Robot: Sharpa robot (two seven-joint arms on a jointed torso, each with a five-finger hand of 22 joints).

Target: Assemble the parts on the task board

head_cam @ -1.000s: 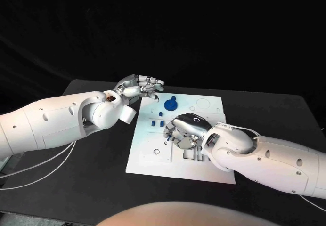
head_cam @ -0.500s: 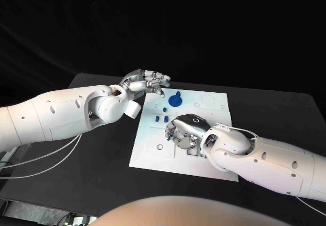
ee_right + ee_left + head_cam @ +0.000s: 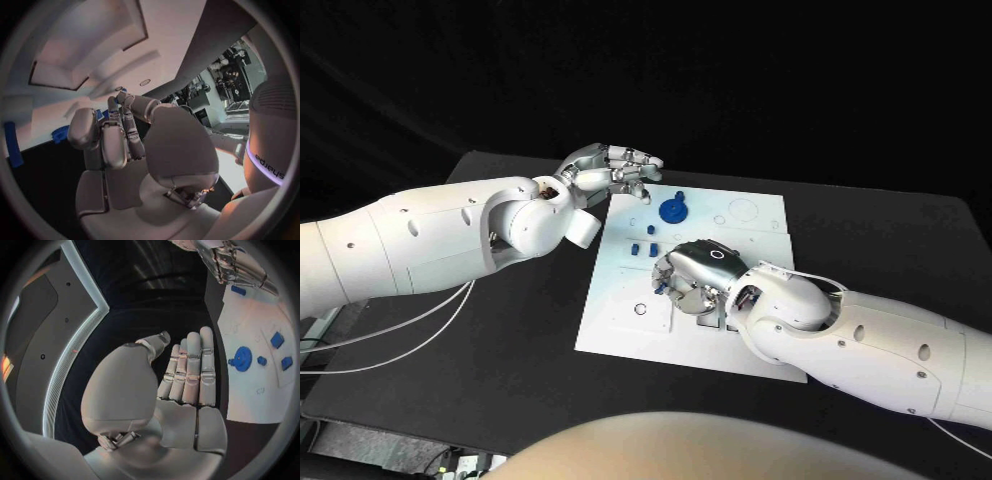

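Board (image 3: 620,320) lies centred on the worktop (image 3: 488,380), blue parts (image 3: 672,211) toward its 12 o'clock end. Left hand (image 3: 606,170) hovers off the 11 o'clock corner, fingers (image 3: 190,365) straight, together, gripping nothing. Right hand (image 3: 692,278) hovers mid-board, fingers (image 3: 115,135) curled; grip cannot be determined.

Three cameras are covering one black bench (image 3: 473,330) from above and from both wrists.

The head camera is looking steeply down at the flat white rectangular task board (image 3: 625,320). The left wrist camera is sitting close behind the silver left robot hand (image 3: 187,375), facing along it, and is sharing the board and round blue disc part (image 3: 242,358) with the head view. The right wrist camera is peering closely past the silver right robot hand (image 3: 119,140).
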